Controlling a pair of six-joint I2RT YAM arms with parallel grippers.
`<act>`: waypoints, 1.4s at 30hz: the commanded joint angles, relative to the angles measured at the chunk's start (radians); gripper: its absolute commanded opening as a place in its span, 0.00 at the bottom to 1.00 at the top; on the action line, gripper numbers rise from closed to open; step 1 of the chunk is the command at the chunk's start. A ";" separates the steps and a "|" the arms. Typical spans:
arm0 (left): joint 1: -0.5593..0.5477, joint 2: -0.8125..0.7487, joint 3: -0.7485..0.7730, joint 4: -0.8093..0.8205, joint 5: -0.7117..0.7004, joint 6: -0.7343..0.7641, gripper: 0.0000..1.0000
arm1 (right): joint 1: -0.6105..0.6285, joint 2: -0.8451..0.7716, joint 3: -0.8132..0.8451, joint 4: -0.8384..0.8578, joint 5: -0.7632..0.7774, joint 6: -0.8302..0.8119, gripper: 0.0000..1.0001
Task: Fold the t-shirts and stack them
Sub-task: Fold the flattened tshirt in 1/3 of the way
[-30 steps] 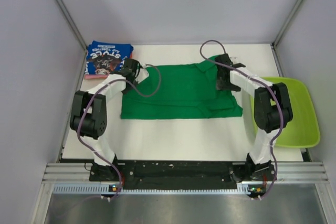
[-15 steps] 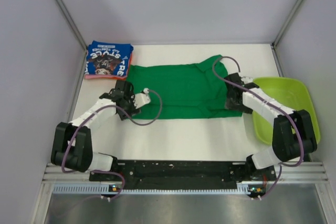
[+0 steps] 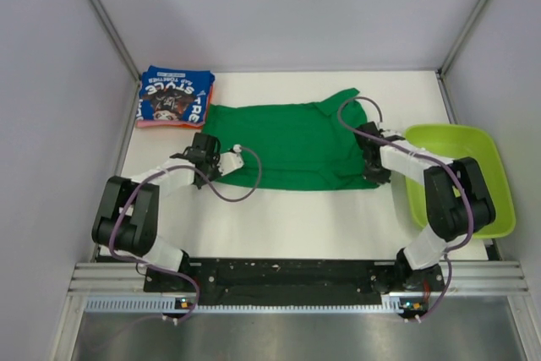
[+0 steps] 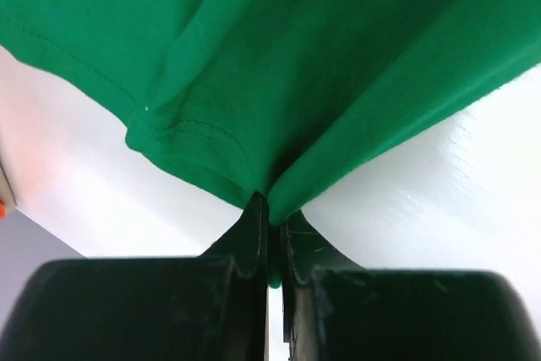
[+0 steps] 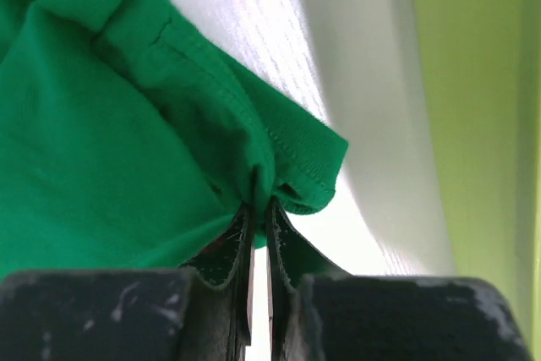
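Observation:
A bright green t-shirt (image 3: 292, 143) lies spread across the middle of the white table. My left gripper (image 3: 209, 166) is at its near left corner, shut on a pinch of the green hem (image 4: 269, 200). My right gripper (image 3: 375, 173) is at the near right corner, shut on the green sleeve edge (image 5: 264, 196). At the back left a folded blue t-shirt (image 3: 175, 95) with white lettering rests on an orange-pink one (image 3: 150, 123).
A lime-green plastic tub (image 3: 473, 177) stands at the right edge, close beside the right arm; its wall (image 5: 482, 107) shows in the right wrist view. Grey enclosure walls stand on the left, back and right. Bare white table (image 3: 296, 217) lies in front of the shirt.
Both arms came down from the middle of the shirt's sides to its near edge. Both grippers closed on the green cloth, and the near edge has shifted slightly back.

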 commanded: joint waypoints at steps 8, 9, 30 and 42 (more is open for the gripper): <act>0.059 -0.221 -0.078 -0.109 -0.102 -0.069 0.00 | 0.013 -0.168 -0.117 -0.070 -0.100 -0.005 0.00; 0.064 -0.253 -0.084 -0.146 -0.093 -0.070 0.00 | 0.024 -0.204 -0.137 -0.088 -0.103 -0.002 0.00; 0.070 -0.523 -0.258 -0.421 -0.246 -0.095 0.48 | 0.342 -0.485 -0.271 -0.407 -0.364 0.261 0.20; -0.382 -0.430 0.241 -0.535 0.399 -0.104 0.61 | 0.329 -0.551 -0.060 -0.461 -0.212 0.216 0.15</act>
